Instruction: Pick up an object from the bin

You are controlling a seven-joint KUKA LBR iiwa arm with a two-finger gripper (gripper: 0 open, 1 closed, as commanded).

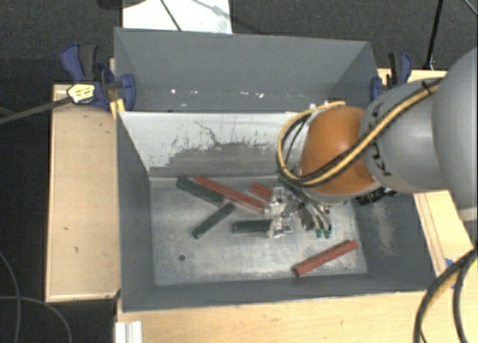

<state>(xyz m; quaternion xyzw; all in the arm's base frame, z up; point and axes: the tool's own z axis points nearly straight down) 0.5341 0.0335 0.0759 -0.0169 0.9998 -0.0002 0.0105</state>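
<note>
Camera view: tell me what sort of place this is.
Likely a robot lab's grasp-testing station: a grey metal bin, red and dark green sticks loose on its floor, and a cabled robot arm reaching in.

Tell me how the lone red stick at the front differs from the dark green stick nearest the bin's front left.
The lone red stick is brownish red; the dark green stick is far darker. The red one lies apart, front-right of the gripper; the green one left, among other sticks. Both are slim bars, slanted alike.
</note>
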